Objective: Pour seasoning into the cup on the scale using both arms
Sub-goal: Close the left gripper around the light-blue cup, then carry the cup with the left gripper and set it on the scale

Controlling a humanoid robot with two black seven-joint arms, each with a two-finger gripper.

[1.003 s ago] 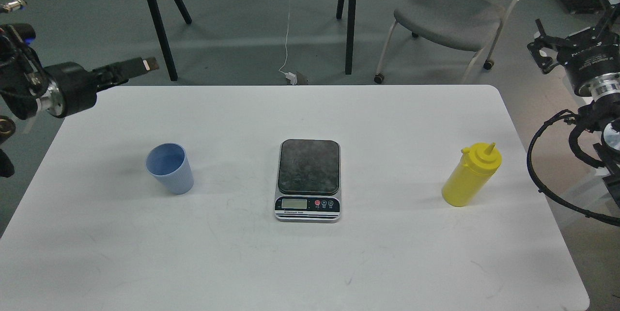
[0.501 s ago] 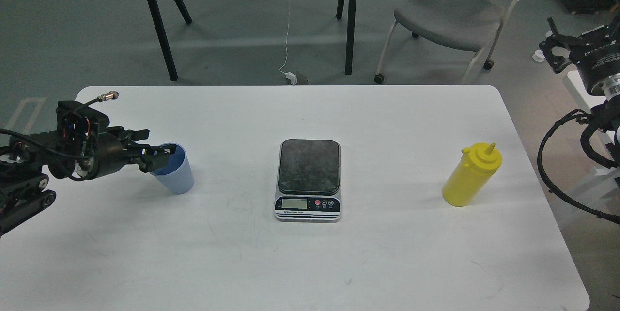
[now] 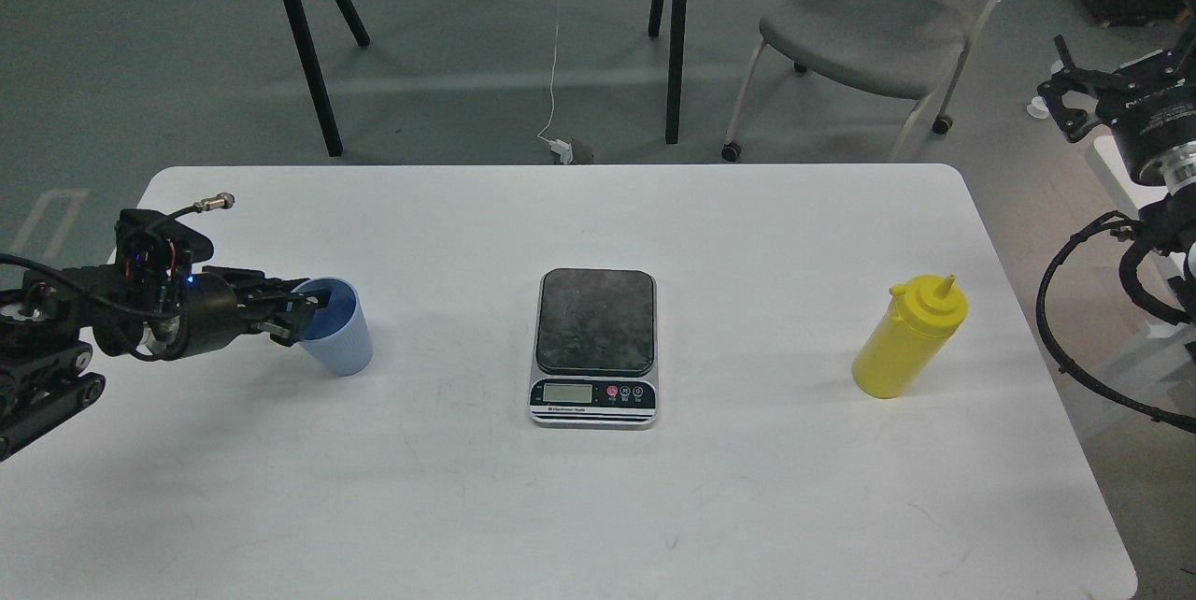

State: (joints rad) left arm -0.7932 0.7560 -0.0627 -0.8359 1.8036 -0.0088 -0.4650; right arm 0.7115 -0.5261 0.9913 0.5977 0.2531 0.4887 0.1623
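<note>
Our left gripper [image 3: 304,310] pinched the blue cup's [image 3: 338,338] rim between its fingers on the white bench [image 3: 598,507]; our right gripper's [image 3: 1074,95] fingers were wide open.

cup [image 3: 338,338] left, scale [image 3: 595,346] centre, seasoning [image 3: 906,338] right, all on table [image 3: 598,507].
</note>
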